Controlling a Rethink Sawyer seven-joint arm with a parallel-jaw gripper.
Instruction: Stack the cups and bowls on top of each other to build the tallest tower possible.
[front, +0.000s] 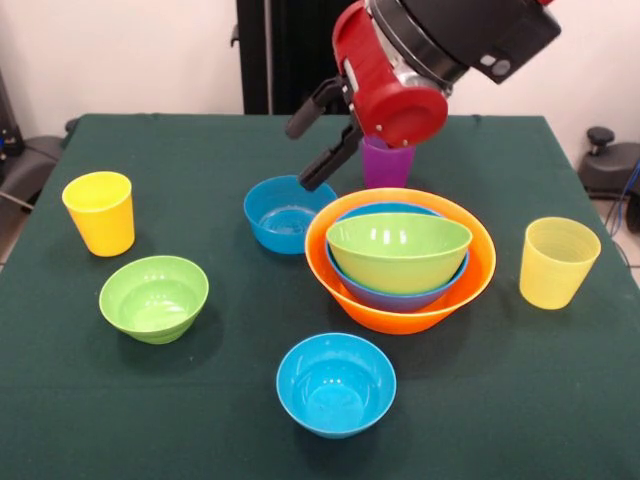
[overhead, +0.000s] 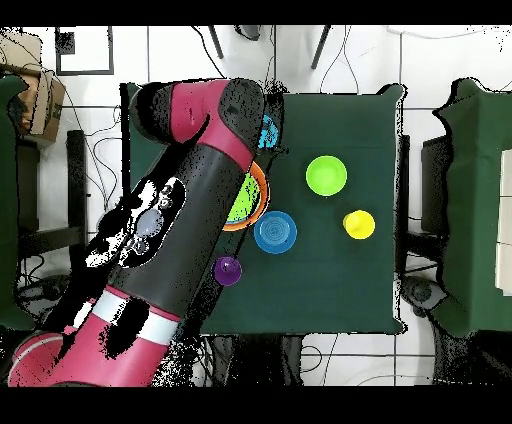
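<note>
The tower is a big orange bowl (front: 480, 270) (overhead: 262, 195) with a large blue bowl (front: 395, 296) and a medium green bowl (front: 400, 245) nested inside it. My gripper (front: 302, 157) hangs open and empty above a small blue bowl (front: 283, 215) (overhead: 275, 231), in front of the tower. A purple cup (front: 385, 165) (overhead: 227, 270) stands behind the tower. Loose on the cloth are a second small blue bowl (front: 335, 385), a small green bowl (front: 153, 297) (overhead: 326, 175), an opaque yellow cup (front: 100, 212) (overhead: 359, 224) and a ribbed pale yellow cup (front: 557, 262).
The dark green table (front: 500, 400) ends close below the front blue bowl. In the overhead view the red and black arm (overhead: 190, 200) covers much of the tower and hides the pale yellow cup.
</note>
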